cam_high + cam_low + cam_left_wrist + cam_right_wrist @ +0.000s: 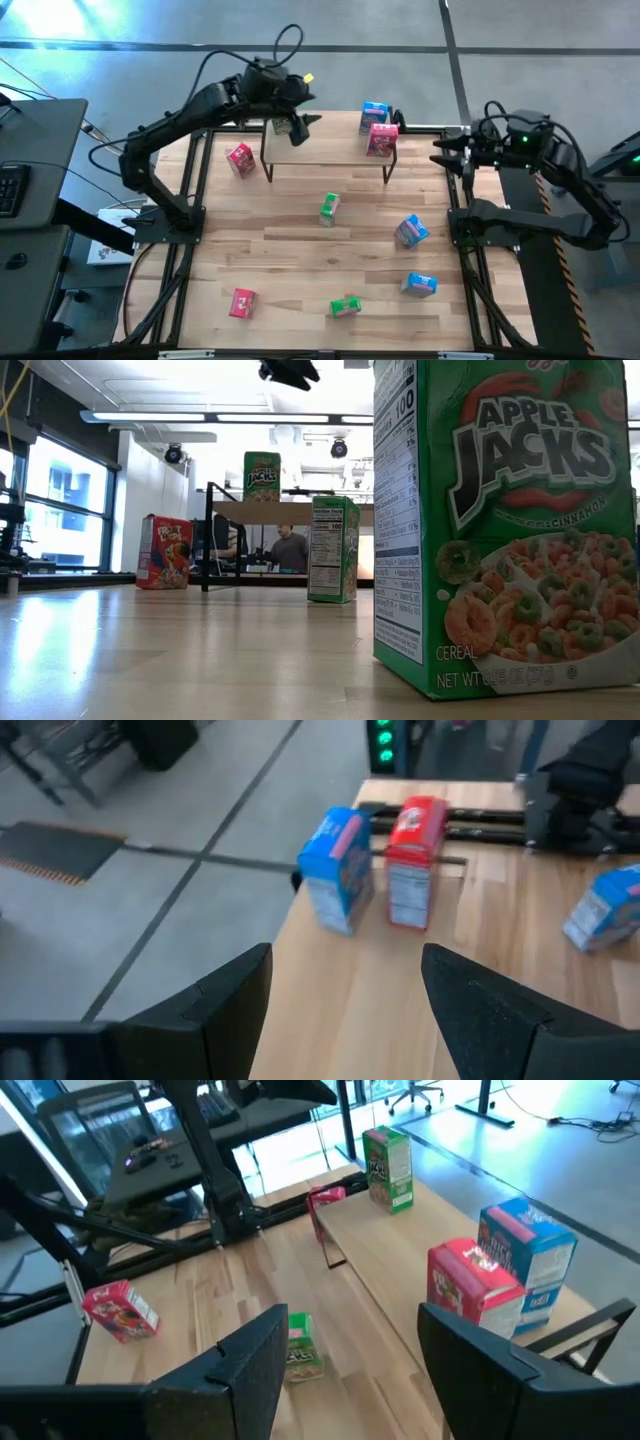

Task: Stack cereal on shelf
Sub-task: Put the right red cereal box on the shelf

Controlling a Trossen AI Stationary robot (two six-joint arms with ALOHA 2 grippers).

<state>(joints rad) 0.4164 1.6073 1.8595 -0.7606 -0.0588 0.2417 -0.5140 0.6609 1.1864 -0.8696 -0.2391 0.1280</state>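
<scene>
Near green box (505,525) cropped by edges

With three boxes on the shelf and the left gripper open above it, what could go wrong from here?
The open left gripper hangs well above the upright green cardboard cereal box near the end of the light wooden shelf; coming down, it might tip it. The red-pink box and blue box sit near the other end, so a nudge may drop them.

glossy cardboard cereal (505,525), wooden shelf (400,1265) (seemingly matt)

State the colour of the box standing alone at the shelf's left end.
Green, clearest in the right wrist view.
</scene>
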